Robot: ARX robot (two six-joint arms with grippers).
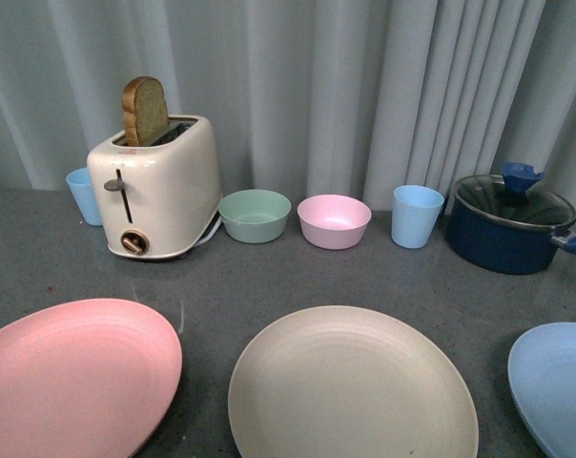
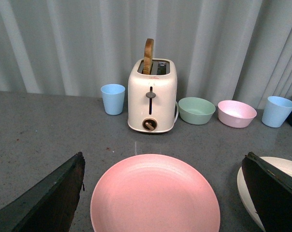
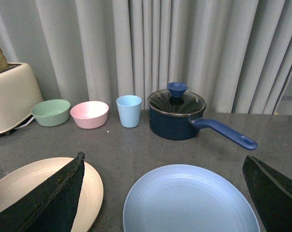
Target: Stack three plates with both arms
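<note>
Three plates lie side by side on the grey table's near part: the pink plate at the left, the beige-cream plate in the middle, the light blue plate at the right edge. Neither arm shows in the front view. My left gripper is open and empty, its jaws wide apart above the pink plate. My right gripper is open and empty, its jaws spread above the light blue plate. The beige plate also shows in the left wrist view and in the right wrist view.
Along the curtain stand a light blue cup, a cream toaster with a bread slice, a mint bowl, a pink bowl, another blue cup and a dark blue lidded saucepan.
</note>
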